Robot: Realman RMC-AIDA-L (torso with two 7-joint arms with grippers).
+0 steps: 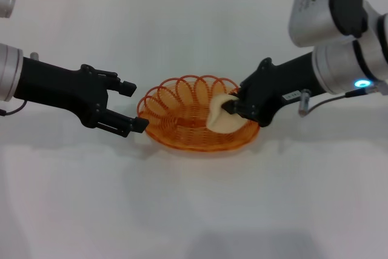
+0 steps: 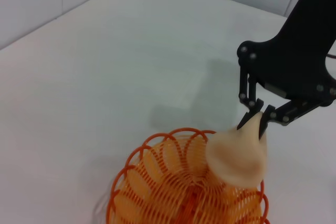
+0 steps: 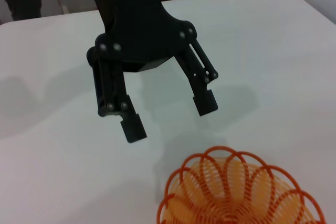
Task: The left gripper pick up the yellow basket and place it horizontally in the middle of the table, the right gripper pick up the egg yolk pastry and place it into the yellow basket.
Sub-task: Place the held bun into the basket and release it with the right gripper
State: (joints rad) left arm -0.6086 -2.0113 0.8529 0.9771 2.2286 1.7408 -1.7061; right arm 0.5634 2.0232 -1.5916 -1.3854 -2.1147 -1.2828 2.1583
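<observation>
The yellow basket [image 1: 197, 115] sits flat near the middle of the table [image 1: 194, 210], so the left gripper [image 1: 134, 106] waits just beside its 9 o'clock rim, fingers spread and empty. From 3 o'clock, the right gripper [image 1: 231, 102] pinches the egg yolk pastry [image 1: 221, 115] closed over the basket's right side, seemingly ready to release. Whether the pastry touches the wires cannot be told.

Black tools [image 1: 134, 106], silver-grey arm segments
</observation>
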